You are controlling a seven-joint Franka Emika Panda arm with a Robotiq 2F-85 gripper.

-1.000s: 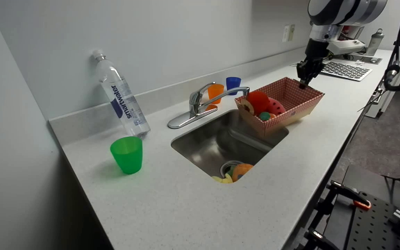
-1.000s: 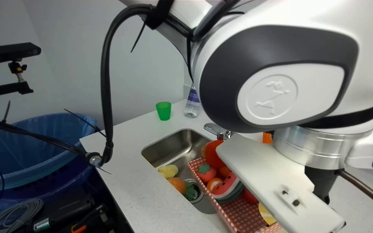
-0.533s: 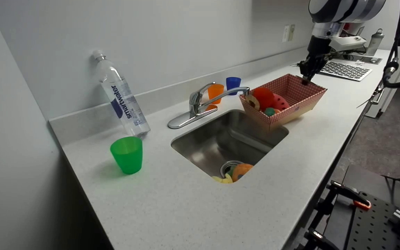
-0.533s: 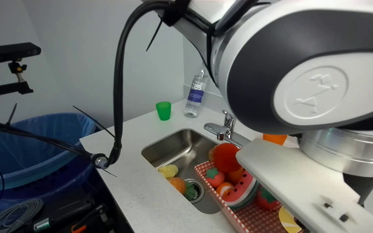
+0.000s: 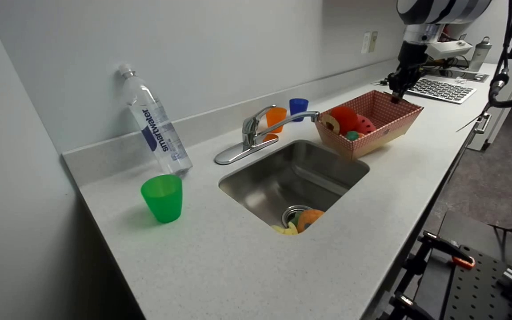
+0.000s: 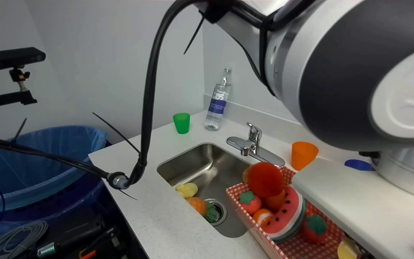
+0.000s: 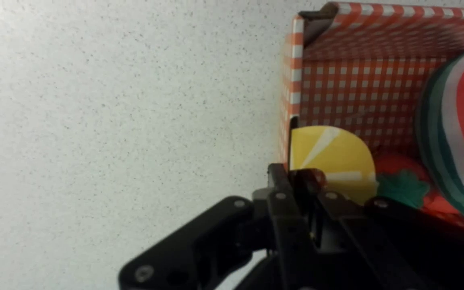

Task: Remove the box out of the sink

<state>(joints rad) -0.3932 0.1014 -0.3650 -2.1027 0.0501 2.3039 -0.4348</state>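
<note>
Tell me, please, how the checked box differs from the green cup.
Look: the checked box has a red-and-white pattern, while the green cup is plain. Shape and size: the box is rectangular and larger; the cup is round and smaller. State: the end effector grips the box's end wall, whereas the cup stands ungripped on the counter. Both are open-topped.

A lab is indicated by the robot arm (image 6: 350, 82), mounted camera (image 6: 11, 58) and computer keyboard (image 5: 442, 90) at far right, beyond the sink (image 5: 294, 182).

White counter (image 5: 220, 271), green cup (image 5: 162, 200), bottle (image 5: 158, 129), keyboard (image 5: 443, 90)
</note>
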